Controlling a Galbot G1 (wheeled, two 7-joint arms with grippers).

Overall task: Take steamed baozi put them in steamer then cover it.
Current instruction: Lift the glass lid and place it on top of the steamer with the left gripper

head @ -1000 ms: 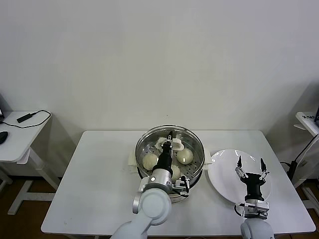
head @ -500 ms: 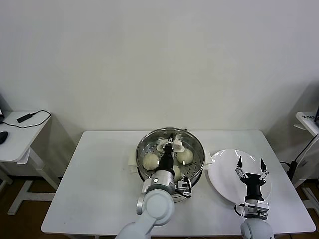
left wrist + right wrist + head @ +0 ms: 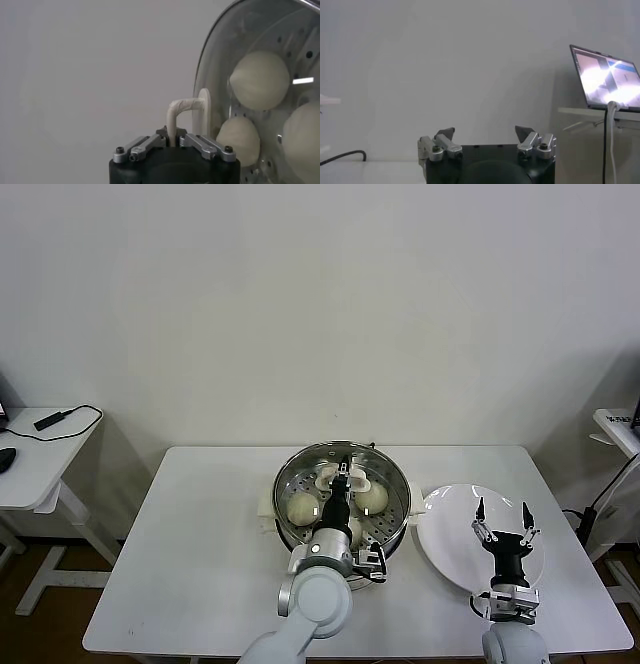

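Cover [image 3: 341, 476] lowered, in left gripper [image 3: 341, 474]

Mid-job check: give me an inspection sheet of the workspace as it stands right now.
Surface: white table, steamer and plate on it.
Job's things: steamer holds baozi; three show plainly. Glass cover sits over the pot, its white handle gripped.
Clutter: white plate, bare.
Grippers: left gripper shut on the handle, above the steamer; right gripper open, idle over the plate.
Cables: black cable on the side desk.
Surroundings: plain wall; laptop on a side stand.
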